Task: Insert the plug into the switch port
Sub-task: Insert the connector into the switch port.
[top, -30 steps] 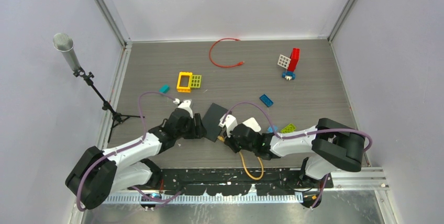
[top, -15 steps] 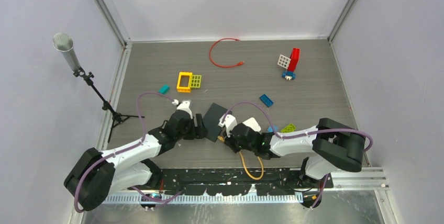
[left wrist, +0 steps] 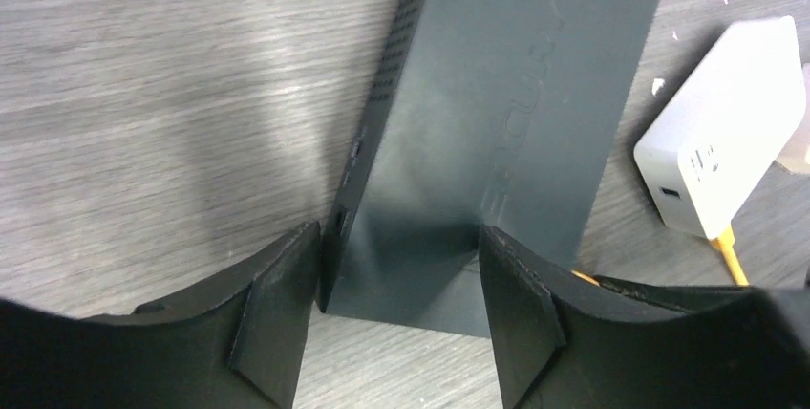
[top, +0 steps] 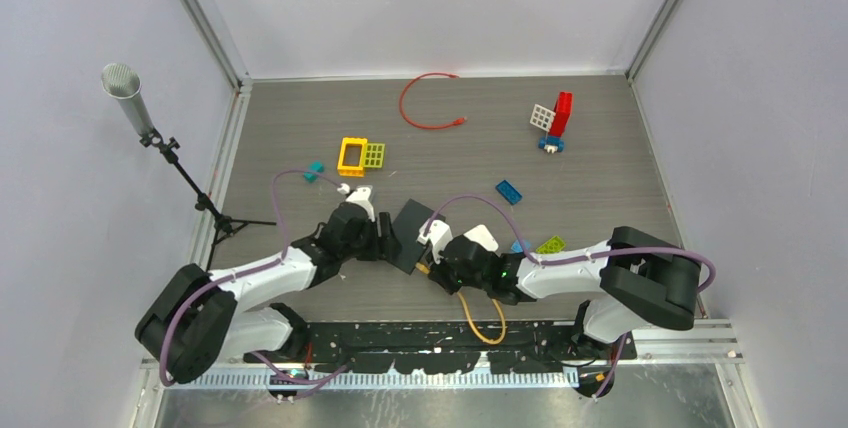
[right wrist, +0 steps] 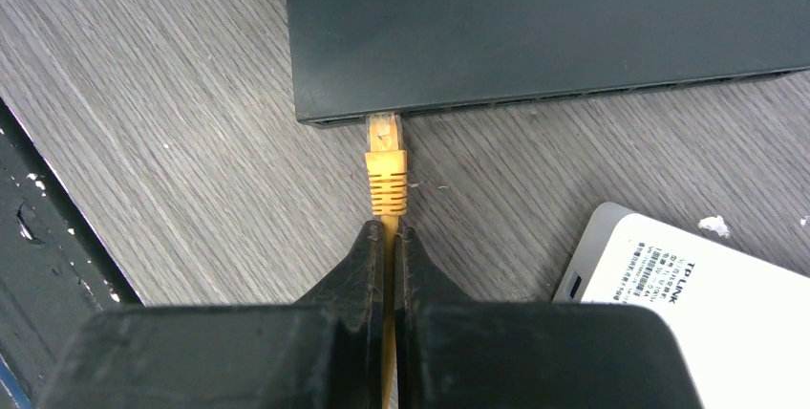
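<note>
The switch (left wrist: 506,132) is the biggest piece here: a flat, dark, rigid box lying straight ahead of the left gripper (left wrist: 396,323). The fingers are spread wide at its near end, one against the side wall and the other over the top face. We cannot tell whether they actually pinch it. We judge the box light enough to skate on the wood-grain table (right wrist: 143,94) under a push, so bracing it at this end seems sound.

The white adapter (right wrist: 688,304) sits just right of the right gripper (right wrist: 390,237), apart from the switch.

The yellow cable (top: 480,323) loops behind the right gripper toward the arm bases. It looks soft and would probably buckle if pushed from far back. The fingers are clenched on it just behind the ribbed boot, which we think is the right place.

The plug (right wrist: 386,165) lies directly ahead of those fingertips, its clear tip at the mouth of a port in the switch's near edge. By our reading it is entering, not yet seated. It is small, stiff plastic, and its latch is likely fragile, so it needs a straight push.
</note>
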`<state>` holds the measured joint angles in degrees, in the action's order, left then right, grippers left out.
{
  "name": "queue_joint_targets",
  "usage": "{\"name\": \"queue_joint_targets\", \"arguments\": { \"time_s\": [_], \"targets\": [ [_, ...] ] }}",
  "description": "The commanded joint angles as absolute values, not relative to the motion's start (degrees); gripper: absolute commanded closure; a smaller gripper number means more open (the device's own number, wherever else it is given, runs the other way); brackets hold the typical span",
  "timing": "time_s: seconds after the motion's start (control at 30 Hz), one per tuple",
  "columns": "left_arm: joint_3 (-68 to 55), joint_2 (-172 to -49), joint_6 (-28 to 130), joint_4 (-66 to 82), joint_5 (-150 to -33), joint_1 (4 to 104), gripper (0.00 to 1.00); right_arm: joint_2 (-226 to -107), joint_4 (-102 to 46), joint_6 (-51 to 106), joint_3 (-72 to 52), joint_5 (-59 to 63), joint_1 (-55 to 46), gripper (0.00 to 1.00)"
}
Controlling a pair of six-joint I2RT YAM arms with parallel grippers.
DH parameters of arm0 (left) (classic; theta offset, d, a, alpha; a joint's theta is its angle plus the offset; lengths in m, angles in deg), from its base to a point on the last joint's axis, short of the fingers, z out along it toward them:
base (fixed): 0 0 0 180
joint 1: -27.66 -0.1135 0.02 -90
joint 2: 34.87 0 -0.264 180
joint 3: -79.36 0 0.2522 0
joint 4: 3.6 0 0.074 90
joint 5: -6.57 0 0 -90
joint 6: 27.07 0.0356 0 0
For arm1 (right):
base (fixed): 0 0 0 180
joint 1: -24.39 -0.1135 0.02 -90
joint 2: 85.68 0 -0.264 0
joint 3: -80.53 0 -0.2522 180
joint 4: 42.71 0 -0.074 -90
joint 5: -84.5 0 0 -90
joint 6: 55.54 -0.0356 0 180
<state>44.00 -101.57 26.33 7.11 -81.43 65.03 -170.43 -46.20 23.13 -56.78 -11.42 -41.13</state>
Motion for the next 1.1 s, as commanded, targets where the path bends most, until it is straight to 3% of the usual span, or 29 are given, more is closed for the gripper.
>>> {"name": "queue_joint_targets", "arguments": {
  "time_s": [0.0, 0.43, 1.07],
  "targets": [
    [42.8, -105.6, 28.4, 2.1, -90.8, 64.8, 0.38, -169.8, -43.5, 22.4, -57.0, -10.7, -41.5, 1.00],
    [47.8, -105.3, 24.8, 0.1, -94.2, 68.6, 0.52, -169.0, -47.2, 22.3, -57.6, -18.5, -40.9, 0.99],
    [52.8, -105.8, 15.4, -6.3, -88.4, 82.5, 0.53, -173.3, -60.5, 11.7, -54.8, -21.8, -40.4, 1.00]
  ]
}}
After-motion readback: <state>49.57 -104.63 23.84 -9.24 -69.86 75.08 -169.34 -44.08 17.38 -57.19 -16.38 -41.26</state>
